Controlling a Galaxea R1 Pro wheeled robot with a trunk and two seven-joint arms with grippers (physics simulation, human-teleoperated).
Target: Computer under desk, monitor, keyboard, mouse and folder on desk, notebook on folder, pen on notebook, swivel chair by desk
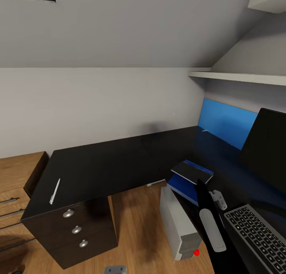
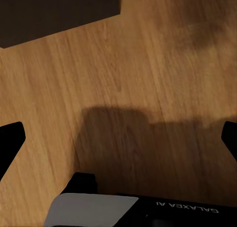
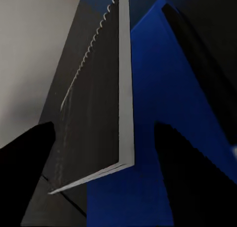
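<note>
Low over the desk (image 1: 119,159), the right arm reached forward from the head view's lower right, its white forearm angled up toward the blue folder (image 1: 180,186). The right gripper (image 3: 101,138) stood with its two dark fingers (image 3: 29,158) apart, one on either side of the notebook's near corner; whether they touched it could not be told. The left gripper (image 2: 118,138) pointed straight down at the bare plank floor (image 2: 128,64), its fingertips spread wide at the frame's edges with nothing between them.

One notebook (image 1: 192,171), dark-covered with a spiral edge, lay on the one folder, which sat at the desk's inner front edge, its long axis running from the robot toward the back wall. One pen (image 1: 55,191) lay on the desk's left wing above the drawer unit (image 1: 75,230), well apart from the folder, its long axis running near to far and slightly tilted. The drawer unit bore three round silver knobs. One computer (image 1: 178,226) stood on the floor under the desk's inner corner, its red light facing the robot. One keyboard (image 1: 258,234) lay on the desk at lower right, angled away to the right, with the one monitor (image 1: 266,143) behind it.
</note>
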